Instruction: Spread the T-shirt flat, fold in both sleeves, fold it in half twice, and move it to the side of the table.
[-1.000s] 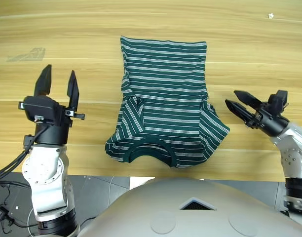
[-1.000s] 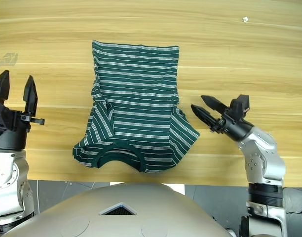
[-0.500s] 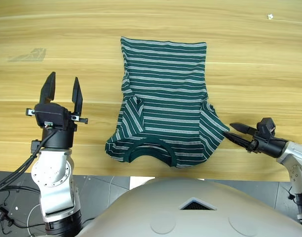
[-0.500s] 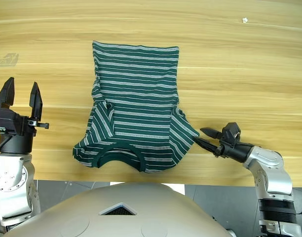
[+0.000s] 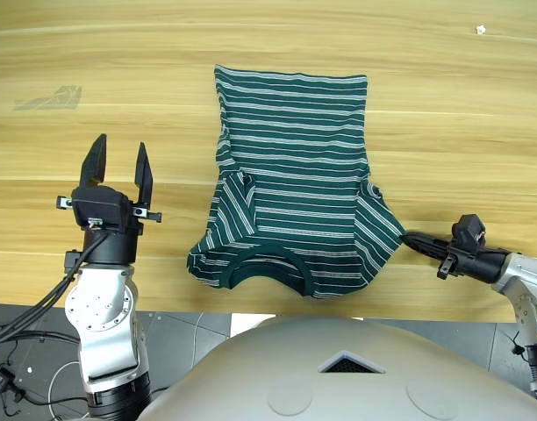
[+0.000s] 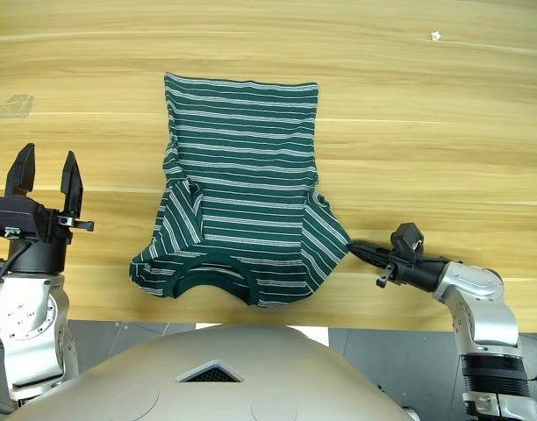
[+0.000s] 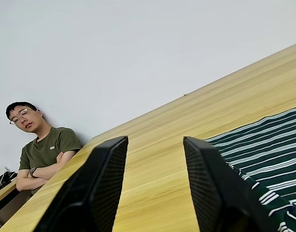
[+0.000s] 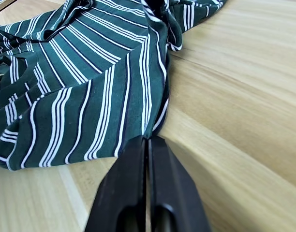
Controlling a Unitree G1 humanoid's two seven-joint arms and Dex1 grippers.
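while right tool (image 6: 356, 249) pinches t-shirt (image 6: 242, 189) sleeve, left tool (image 6: 47, 171) spread, white scrap (image 6: 436, 36) beyond

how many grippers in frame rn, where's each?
2. Left gripper, open, hovers over the light wooden table left of the dark green white-striped T-shirt. Right gripper is shut on its right-side sleeve hem.

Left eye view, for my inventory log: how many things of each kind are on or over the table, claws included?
T-shirt: 1
Claws: 2 (left claw, right claw)
Small white scrap: 1
Faint grey mark: 1
Total: 5
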